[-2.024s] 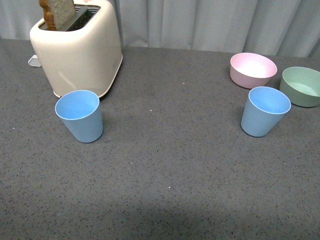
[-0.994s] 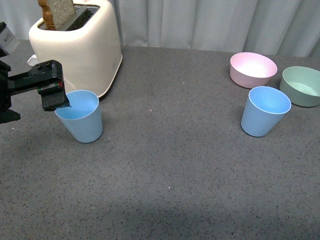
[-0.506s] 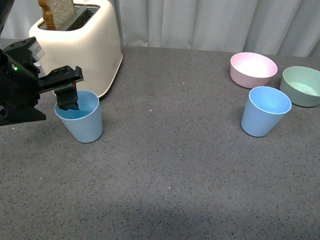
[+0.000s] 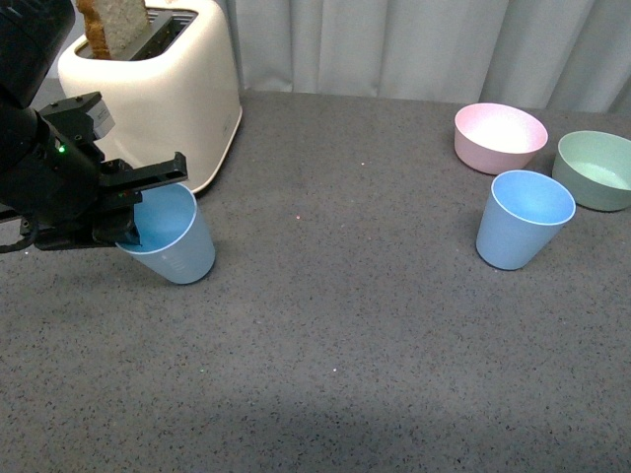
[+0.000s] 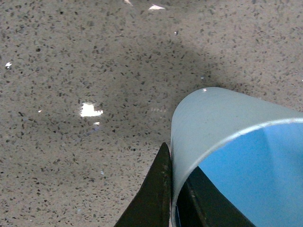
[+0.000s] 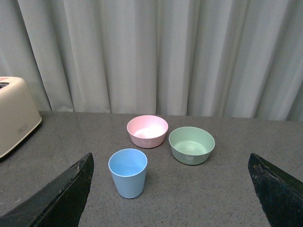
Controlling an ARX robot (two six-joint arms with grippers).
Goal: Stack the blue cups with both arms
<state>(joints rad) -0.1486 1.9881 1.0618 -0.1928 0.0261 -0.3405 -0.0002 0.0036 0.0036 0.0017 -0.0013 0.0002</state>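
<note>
**Left gripper pinched the rim of one blue cup; the other cup stood untouched**

In the front view, the left gripper [image 4: 128,235] sat at the left edge of the frame, closed narrowly on the near rim of the left blue cup [image 4: 175,244]. The left wrist view showed this more closely. One black finger [image 5: 154,191] pressed against the outside of the pale cup wall [image 5: 213,123], and the other lay dark against the inside, so the wall was clamped between them. The cup leaned with its mouth tipped toward the gripper and its base toward the middle of the frame. The base appeared to rest on the grey speckled table [image 4: 345,325], though the angle left this uncertain. Just behind the cup, in the upper left of the frame, stood a cream toaster [image 4: 163,99] with a slice of bread [image 4: 116,25] sticking out of its slot.

The right blue cup [image 4: 524,222] stood upright at the right of the frame, well apart from the left one. It was near the front of a pink bowl [image 4: 500,138] and beside a green bowl [image 4: 595,169] at the right edge.

No right arm appeared in the front view. In the right wrist view, the right gripper [image 6: 170,161] was spread wide and held nothing. Its two black fingers [image 6: 64,196] framed the cup [image 6: 128,172], the pink bowl [image 6: 147,131] and the green bowl [image 6: 191,145] from a distance, with a grey curtain [image 6: 156,52] behind them.
</note>
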